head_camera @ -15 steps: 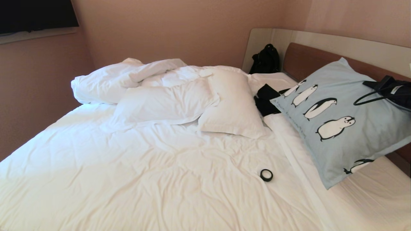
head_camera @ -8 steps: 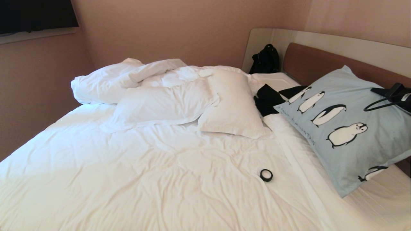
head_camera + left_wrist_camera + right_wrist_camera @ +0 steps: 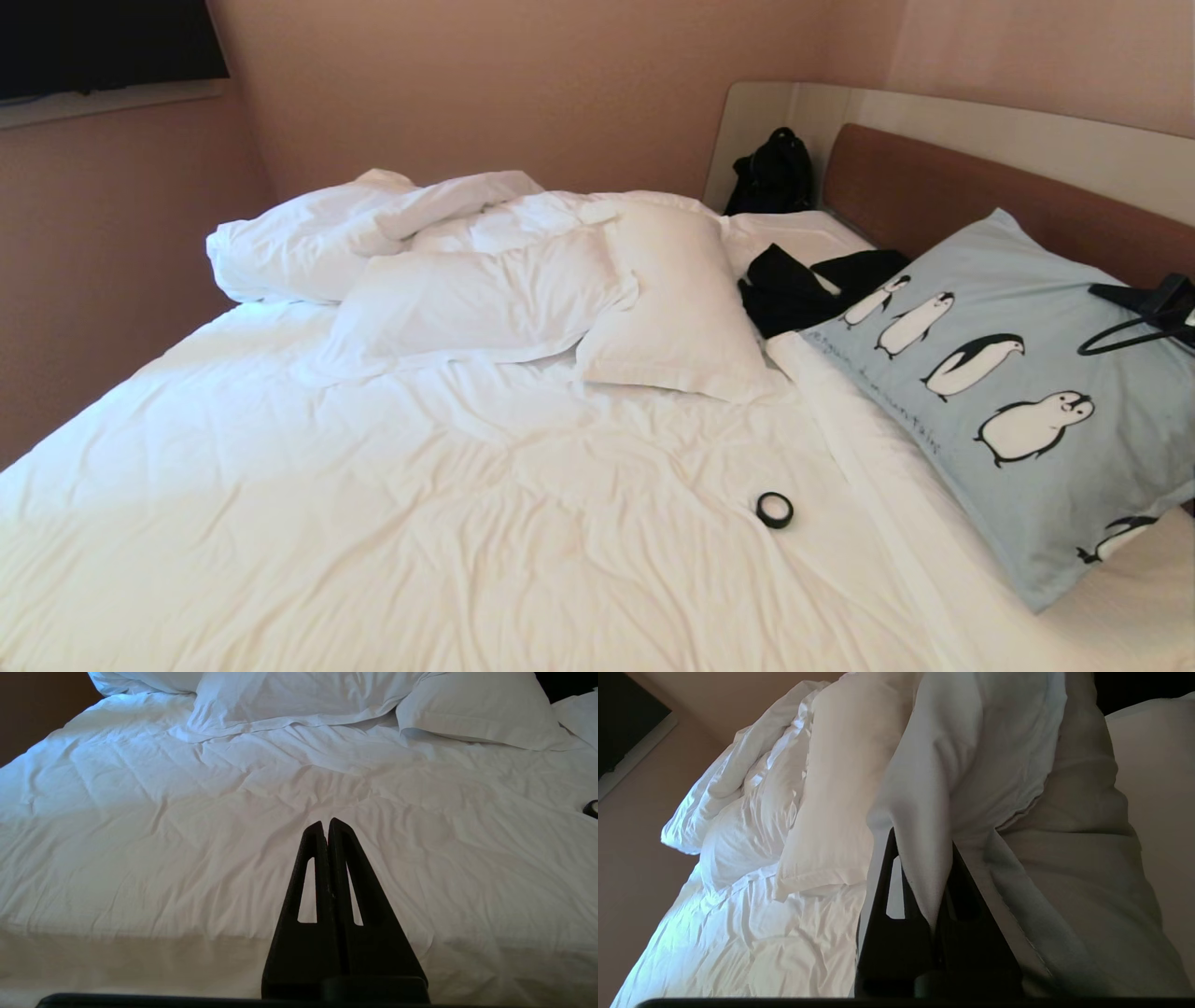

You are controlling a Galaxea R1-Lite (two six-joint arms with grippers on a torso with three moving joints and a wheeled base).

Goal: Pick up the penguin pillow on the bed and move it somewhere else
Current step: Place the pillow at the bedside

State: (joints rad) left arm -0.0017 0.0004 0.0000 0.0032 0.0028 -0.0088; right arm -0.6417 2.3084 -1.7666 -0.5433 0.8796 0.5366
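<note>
Head view: right end effector [image 3: 1162, 303] mostly cut off at frame edge, pinching penguin pillow [image 3: 1008, 392] by its far flange; pillow tilted, right side cropped. Black tape ring [image 3: 775, 510] well apart toward the bed [image 3: 420, 523] middle. Black garment [image 3: 794, 289] half hidden behind pillow. Pink walls.
Left wrist view: left end effector [image 3: 328, 826] pressed together, empty, above wrinkled sheet.
Right wrist view: fingers [image 3: 882, 891] clamped on pale fabric fold; print unseen.

matte black gripper [image 3: 328, 828] fingers, tapered, each with a triangular cutout.
</note>
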